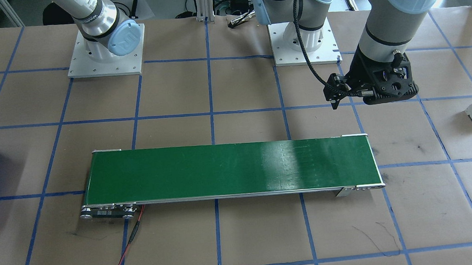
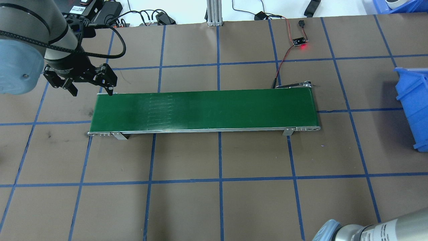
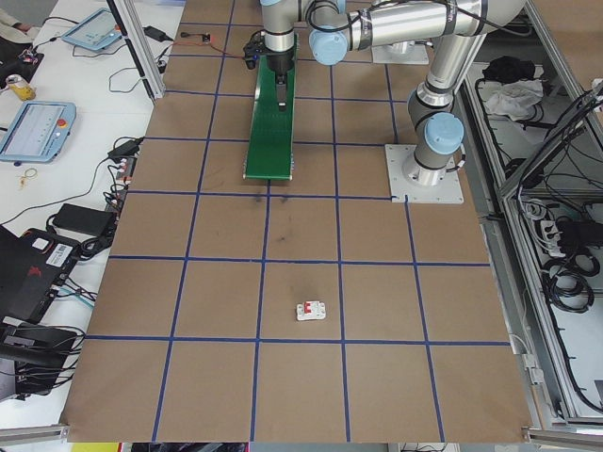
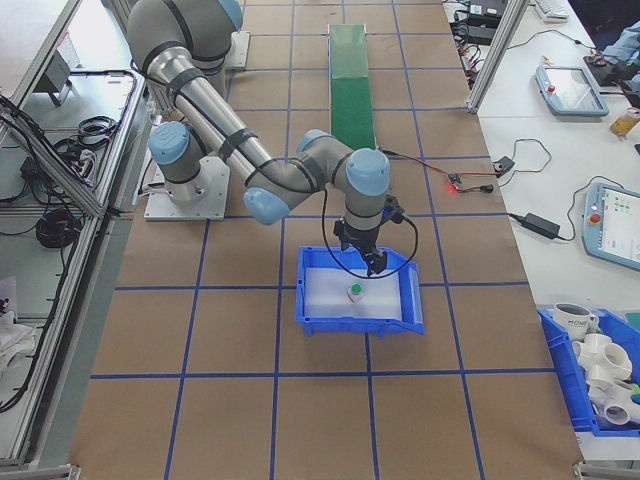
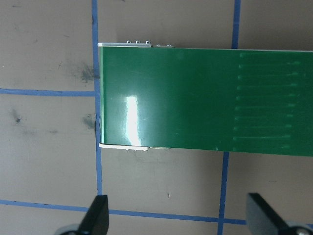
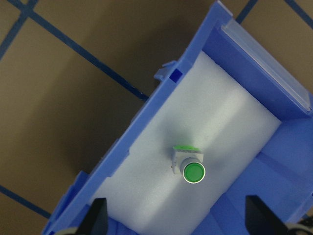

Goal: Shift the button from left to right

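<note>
The left gripper (image 2: 89, 87) hung with its black fingers spread and holding nothing, just off the near end of the long green conveyor belt (image 2: 204, 110), whose surface lay bare. Far right, the small push-button with a round green cap on a white-grey body (image 6: 189, 166) stood on white foam inside the blue plastic bin (image 6: 146, 115), with the right gripper (image 6: 178, 223) spread wide above it, touching nothing. The move looked essentially finished; only pulling back seemed left. "UR" showed on a pale blue joint cap (image 1: 123, 37).
</note>
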Motion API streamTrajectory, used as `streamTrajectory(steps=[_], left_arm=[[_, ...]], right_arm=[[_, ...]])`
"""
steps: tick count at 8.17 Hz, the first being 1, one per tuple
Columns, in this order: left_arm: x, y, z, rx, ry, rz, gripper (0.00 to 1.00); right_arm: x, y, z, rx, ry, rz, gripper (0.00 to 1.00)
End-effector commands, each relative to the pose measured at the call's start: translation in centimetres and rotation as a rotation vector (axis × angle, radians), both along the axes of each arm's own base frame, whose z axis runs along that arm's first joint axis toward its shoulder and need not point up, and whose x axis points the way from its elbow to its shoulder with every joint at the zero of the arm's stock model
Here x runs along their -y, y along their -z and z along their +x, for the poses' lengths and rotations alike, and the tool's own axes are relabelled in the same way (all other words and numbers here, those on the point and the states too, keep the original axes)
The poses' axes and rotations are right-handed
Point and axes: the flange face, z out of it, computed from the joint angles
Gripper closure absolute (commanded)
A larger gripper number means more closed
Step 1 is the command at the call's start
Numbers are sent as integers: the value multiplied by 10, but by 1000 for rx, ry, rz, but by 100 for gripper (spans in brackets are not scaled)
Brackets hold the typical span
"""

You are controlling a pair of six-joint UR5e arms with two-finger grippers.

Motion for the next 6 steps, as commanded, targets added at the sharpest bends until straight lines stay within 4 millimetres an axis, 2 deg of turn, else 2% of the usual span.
streamTrajectory(steps=[1, 3, 4, 6], left_arm=[[-3, -4, 1, 3, 0, -8, 0], [-2, -4, 1, 0, -2, -7, 0], [-2, -4, 1, -2, -2, -8, 0], [1, -4, -1, -3, 1, -10, 0]], right_arm=[[-8, -70, 96, 35, 160, 4, 0], [-11, -97, 172, 57, 304, 24, 0], [-9, -105, 222, 60, 360, 28, 0], [-2, -105, 326, 59, 440, 40, 0]])
